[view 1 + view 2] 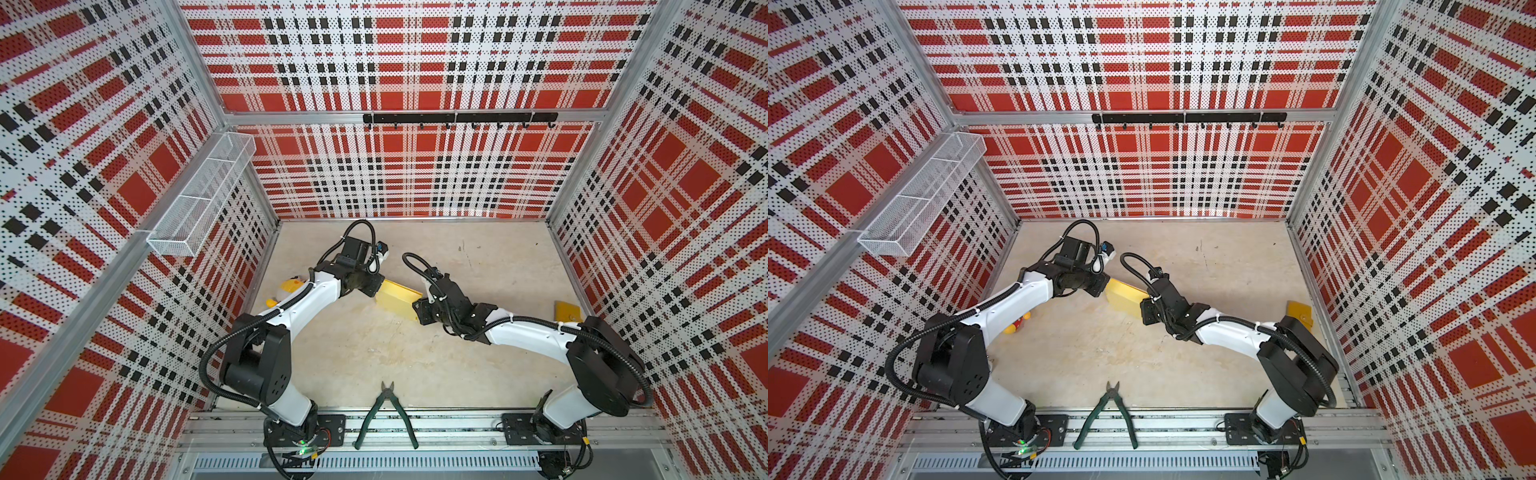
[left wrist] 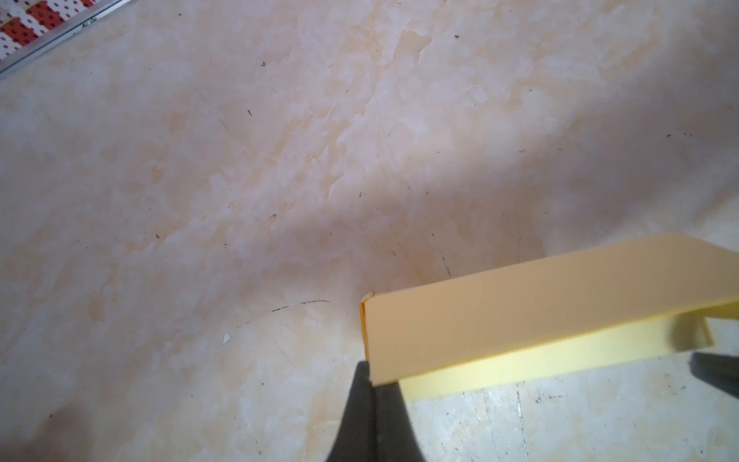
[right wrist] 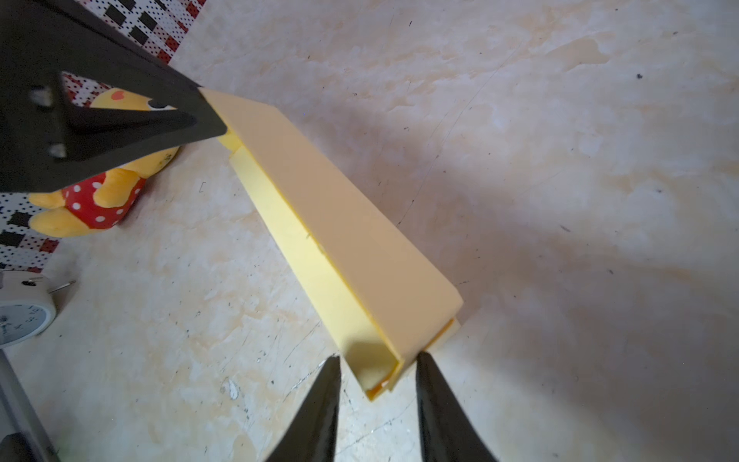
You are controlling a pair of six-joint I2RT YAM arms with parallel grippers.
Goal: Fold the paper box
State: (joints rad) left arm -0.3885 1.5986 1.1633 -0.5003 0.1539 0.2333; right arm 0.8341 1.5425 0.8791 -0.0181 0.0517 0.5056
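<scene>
With left jaws pinching paper box [image 1: 397, 301] mid-frame, close spread right jaws squarely on its end, gently

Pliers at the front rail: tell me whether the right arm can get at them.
Probably yes. The pliers lie in the open at the front edge, nothing on them. The right end effector stands open astride one end of the paper box, not clamped, so it could back off and swing over.
</scene>
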